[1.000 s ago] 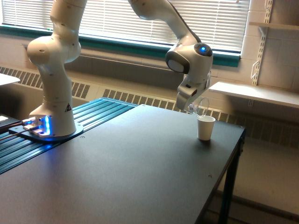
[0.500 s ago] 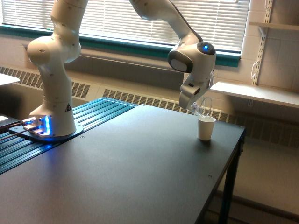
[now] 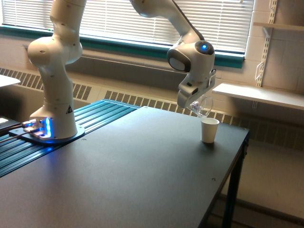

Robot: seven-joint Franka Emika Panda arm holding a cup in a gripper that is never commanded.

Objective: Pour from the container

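since the last frame the gripper [image 3: 195, 105] has swung a little toward the exterior view's left and lifted slightly, so the glass [image 3: 203, 107] now hangs just above the white cup [image 3: 209, 130], a touch to its left rather than right over it. i read this as the pouring step, mid-tilt: the glass looks tipped over, though which way its mouth points is hard to make out. whether anything is falling into the cup i cannot tell. next i would want to bring the glass's mouth squarely over the cup's opening. the fingers are clamped on the glass, which sticks out below them on the cup's side. the cup stands upright near the table's [image 3: 118, 175] far corner.
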